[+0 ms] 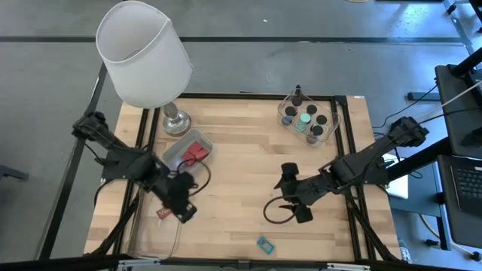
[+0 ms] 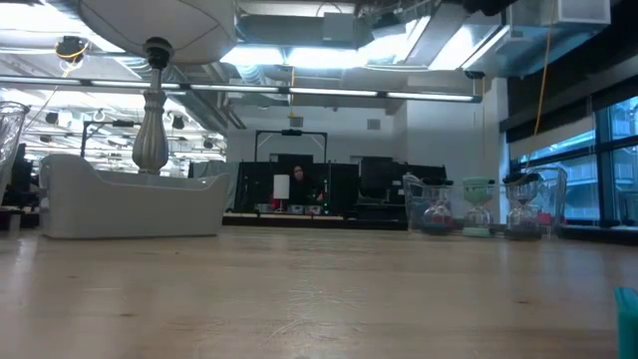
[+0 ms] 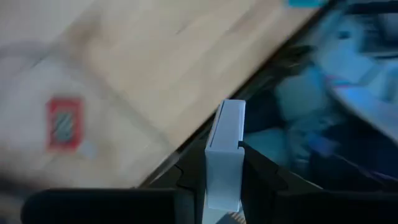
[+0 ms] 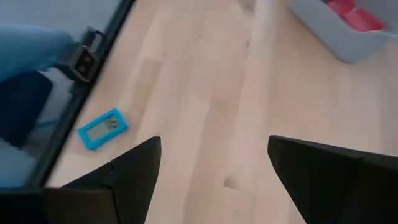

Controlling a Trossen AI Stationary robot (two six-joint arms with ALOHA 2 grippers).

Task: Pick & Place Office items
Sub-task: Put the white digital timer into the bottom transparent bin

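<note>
gripping a white piece [image 3: 225,155], left gripper [image 1: 181,205], right gripper [image 1: 294,197] spread

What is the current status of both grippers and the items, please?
Left gripper shut on a white piece. Right gripper open, empty, above bare table. Blue piece loose near the table edge. Nothing in the way.

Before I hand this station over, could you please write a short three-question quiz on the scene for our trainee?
1. True or false: the left claw is shut on a white piece.
2. Which tray holds the red blocks? A) the tray near the lamp; B) the tray at the far right corner.
3. Fill in: the right claw is ____ above bare wood, with the blue piece lying near the table's front edge.

Key: 1 true; 2 A; 3 open.
</note>
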